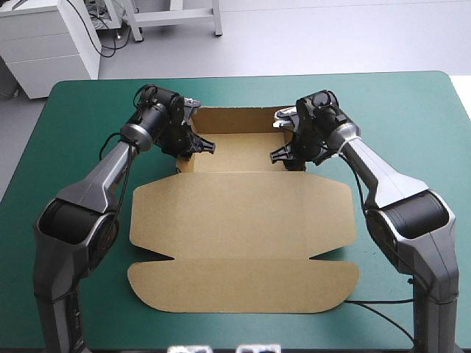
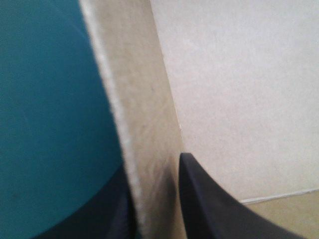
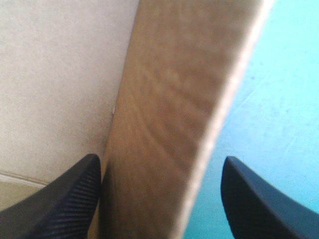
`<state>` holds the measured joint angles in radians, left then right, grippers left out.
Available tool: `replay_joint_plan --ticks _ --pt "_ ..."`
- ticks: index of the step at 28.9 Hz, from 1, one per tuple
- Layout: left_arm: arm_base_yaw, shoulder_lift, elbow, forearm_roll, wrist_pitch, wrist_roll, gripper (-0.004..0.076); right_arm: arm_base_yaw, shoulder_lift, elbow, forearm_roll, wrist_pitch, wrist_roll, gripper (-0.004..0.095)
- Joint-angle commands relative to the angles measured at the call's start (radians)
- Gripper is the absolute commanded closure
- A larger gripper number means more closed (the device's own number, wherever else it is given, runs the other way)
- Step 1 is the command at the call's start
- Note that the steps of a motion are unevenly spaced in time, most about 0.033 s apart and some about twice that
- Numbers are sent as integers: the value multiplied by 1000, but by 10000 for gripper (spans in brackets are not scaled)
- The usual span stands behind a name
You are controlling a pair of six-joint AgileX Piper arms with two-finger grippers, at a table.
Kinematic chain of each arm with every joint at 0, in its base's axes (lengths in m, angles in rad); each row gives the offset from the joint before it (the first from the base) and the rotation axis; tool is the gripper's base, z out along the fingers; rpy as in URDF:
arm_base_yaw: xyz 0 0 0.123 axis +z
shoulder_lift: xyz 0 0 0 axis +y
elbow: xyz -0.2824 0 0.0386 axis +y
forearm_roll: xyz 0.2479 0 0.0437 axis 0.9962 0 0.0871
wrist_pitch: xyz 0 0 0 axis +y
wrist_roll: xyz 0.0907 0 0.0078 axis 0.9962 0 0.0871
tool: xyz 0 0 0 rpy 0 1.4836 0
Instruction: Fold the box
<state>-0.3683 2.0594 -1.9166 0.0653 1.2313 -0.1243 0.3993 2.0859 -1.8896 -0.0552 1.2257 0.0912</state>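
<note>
The box (image 1: 243, 220) is mid-worktop (image 1: 412, 103), front flaps flat, far walls raised. My left end effector (image 2: 154, 174) is opening around its left side wall. My right end effector (image 3: 162, 169) straddles the right wall, released, outer finger clear.

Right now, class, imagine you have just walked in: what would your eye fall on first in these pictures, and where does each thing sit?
The brown box dominates: a wide cut sheet in the middle of the teal-green table, its near flaps lying flat and its far part raised into walls. The left gripper straddles the left side wall, partly open and opening. The right gripper straddles the right side wall, its black fingers apart.
</note>
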Motion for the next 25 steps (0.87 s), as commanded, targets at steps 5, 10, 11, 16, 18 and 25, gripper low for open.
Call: replay_joint_plan --ticks 5,10,11,16,18,25 --pt "0 -62 -84 8 56 5 452 -3 -56 -128 -13 -30 23 264" --pt "0 -66 -97 53 56 7 452 -3 -56 -246 -15 2 29 264" --pt "0 -68 -105 72 56 7 452 -3 -56 -267 -17 6 32 264" --pt "0 -106 -150 156 56 7 452 -3 -58 -364 -22 22 34 264" --pt "0 -132 -179 190 56 7 457 -3 -58 -393 -16 22 40 264" --pt "0 -261 -216 200 56 9 648 -3 -86 -398 -4 22 52 264"
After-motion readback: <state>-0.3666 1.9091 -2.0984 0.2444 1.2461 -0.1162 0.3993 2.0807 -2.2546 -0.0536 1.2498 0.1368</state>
